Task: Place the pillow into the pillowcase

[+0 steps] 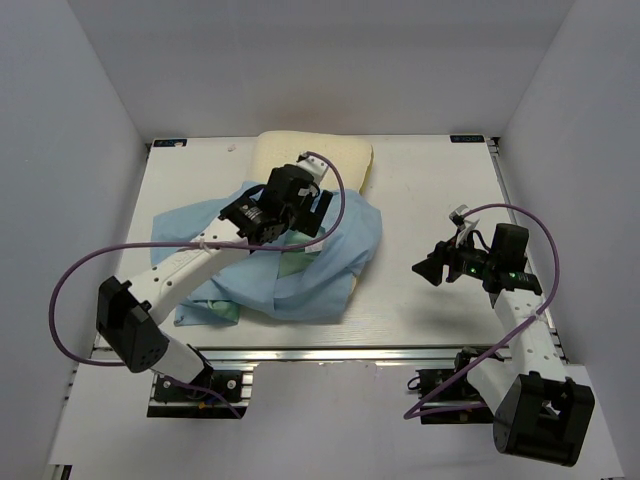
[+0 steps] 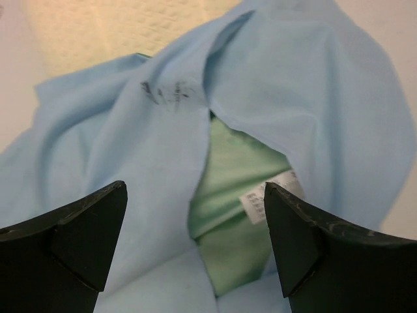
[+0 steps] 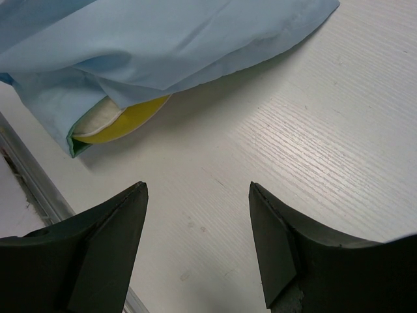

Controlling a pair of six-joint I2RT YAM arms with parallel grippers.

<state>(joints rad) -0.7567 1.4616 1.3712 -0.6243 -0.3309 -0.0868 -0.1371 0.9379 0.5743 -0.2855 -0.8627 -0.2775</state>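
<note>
A pale blue pillowcase (image 1: 345, 235) lies rumpled on a white table (image 1: 430, 190), seen from above. The cream pillow (image 1: 312, 158) sticks out from the far edge of the pillowcase, and the rest of it is covered by the cloth. Its long axis appears to run from far to near under the pillowcase.

In the right wrist view, a cream and yellow corner (image 3: 124, 120) peeks out at the pillowcase's near edge. It cannot be told whether that corner is inside the pillowcase or only under it.

The left arm reaches from the near left across the pillowcase, its wrist tipped down. The left gripper (image 2: 194, 195) hangs just above the middle of the pillowcase, jaws wide apart and holding nothing. Right below it the blue cloth parts in a slit showing mint-green lining (image 2: 228, 189) and a small white label (image 2: 257, 199). This looks like the mouth of the pillowcase, opening towards the near side.

The right gripper (image 3: 197, 190) is well to the right of the pillowcase, low over bare table and pointing left at it. Its jaws are also apart and empty.

The left arm is much the nearer. The next move probably depends on that slit lying straight under its fingers, so that one blue edge can be pinched and lifted.
</note>
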